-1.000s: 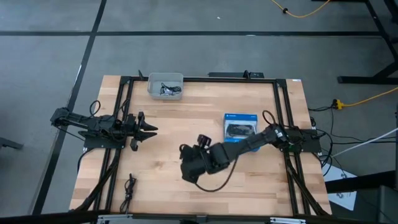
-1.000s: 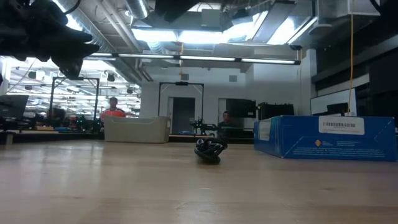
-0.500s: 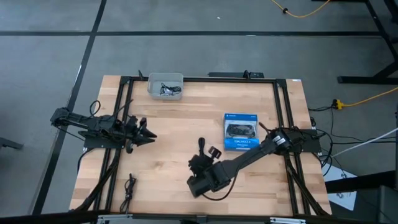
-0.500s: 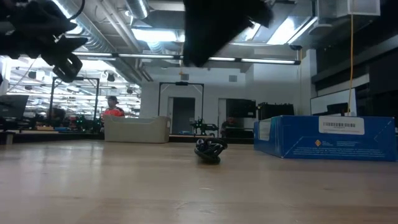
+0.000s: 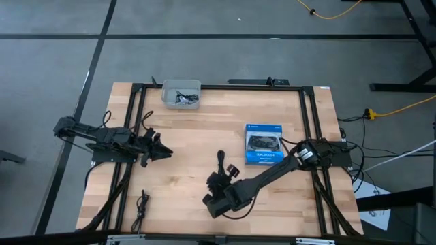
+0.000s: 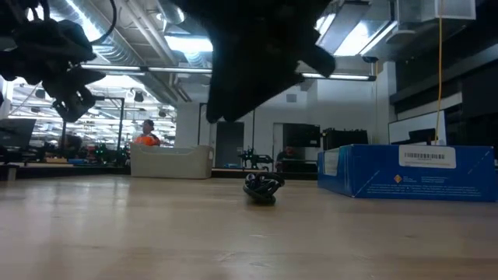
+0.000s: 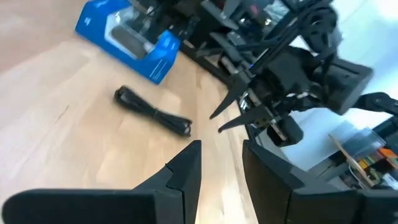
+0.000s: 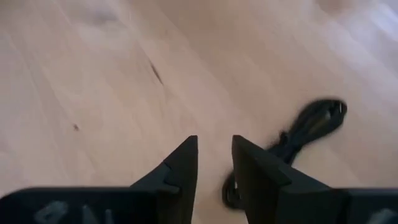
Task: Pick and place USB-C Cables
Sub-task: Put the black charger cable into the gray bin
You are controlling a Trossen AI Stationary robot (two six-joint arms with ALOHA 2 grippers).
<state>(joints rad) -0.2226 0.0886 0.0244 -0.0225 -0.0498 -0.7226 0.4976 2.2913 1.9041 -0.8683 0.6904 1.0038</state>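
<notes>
Black and thin, one of the USB-C Cables (image 5: 220, 158) lies in a little bundle on the wooden table (image 5: 184, 170), near the middle and just beside the blue box (image 5: 263, 144). The right gripper (image 5: 222, 175) hangs low over it, its two fingers (image 8: 180, 163) a small way apart with nothing between them. In its own wrist view the cable sits off to one side of the fingers, so I think it must line up before it can grab. More cables sit in the grey bin (image 5: 181, 93) at the far edge, which looks like the place to drop them. Another black cable (image 5: 142, 203) waits near the front left corner. The left gripper (image 5: 162, 151) hovers over the left side, fingers a little apart and holding nothing, out of the way.
</notes>
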